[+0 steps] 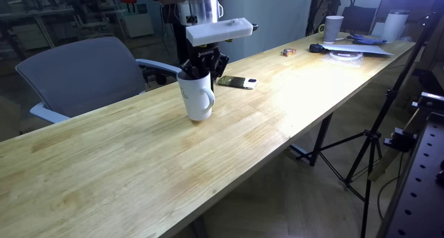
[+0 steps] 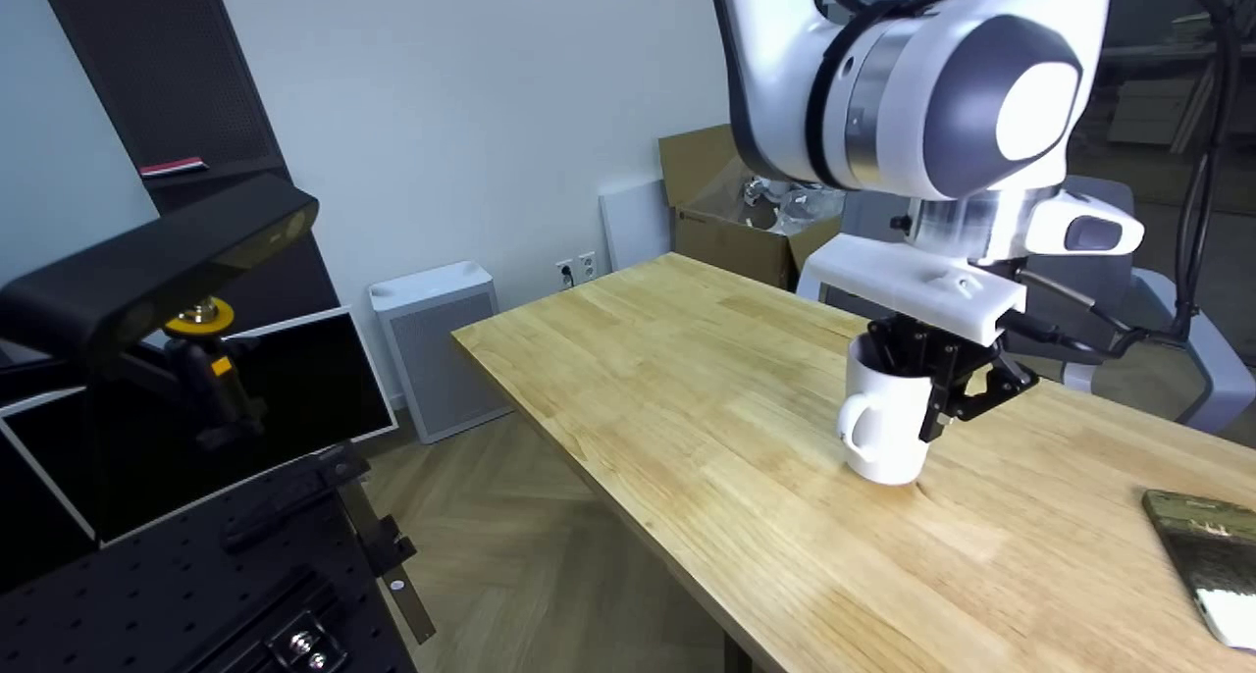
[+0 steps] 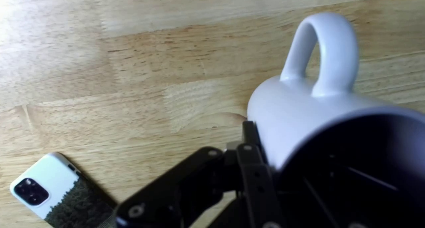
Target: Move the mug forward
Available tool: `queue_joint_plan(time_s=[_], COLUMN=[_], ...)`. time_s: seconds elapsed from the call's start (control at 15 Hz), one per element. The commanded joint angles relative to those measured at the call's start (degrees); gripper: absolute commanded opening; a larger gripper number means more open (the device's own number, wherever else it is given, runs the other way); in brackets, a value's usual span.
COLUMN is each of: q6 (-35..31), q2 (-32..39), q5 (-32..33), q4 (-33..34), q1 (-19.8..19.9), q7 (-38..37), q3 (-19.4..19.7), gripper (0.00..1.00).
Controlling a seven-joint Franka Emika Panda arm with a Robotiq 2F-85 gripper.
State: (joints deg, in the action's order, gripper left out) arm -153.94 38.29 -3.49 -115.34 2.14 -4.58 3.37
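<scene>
As end effector [image 2: 919, 395] pinches rim [image 2: 871, 370], mug [image 2: 887, 426] beneath

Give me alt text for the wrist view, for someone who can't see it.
A white mug, handle toward the picture's top, dominates the right side, with a black gripper finger against its outer wall. At lower left, a phone, partly out of frame, lies camera side up on a wooden table.

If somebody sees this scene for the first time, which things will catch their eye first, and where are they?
The eye would likely go first to the mug, gripped at its wall by the end effector. Above it looms the large arm. Next might come the phone, lying on the table, lower left in the wrist view.
</scene>
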Motion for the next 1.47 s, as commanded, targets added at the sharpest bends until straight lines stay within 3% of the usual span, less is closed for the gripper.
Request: queue_joint_plan(time_s=[0.0,0.8,0.87,1.0,1.4], q6=[-0.42,-0.41,-0.1,0.7,5.19], q2=[0.71,2.44,2.48,2.36,2.03], q5=[0.12,0.51,0.63,1.34,4.56], q4=[1.18,2.2,2.33,2.7,5.54], q1=[-1.0,-2.43,-2.73,-3.34,-5.59], q7=[-2.32,-4.01,-4.41,-4.77,-6.32], q3=[0.88,2.21,2.48,3.23,6.19], gripper=[0.02,0.02,0.34,0.41,0.81])
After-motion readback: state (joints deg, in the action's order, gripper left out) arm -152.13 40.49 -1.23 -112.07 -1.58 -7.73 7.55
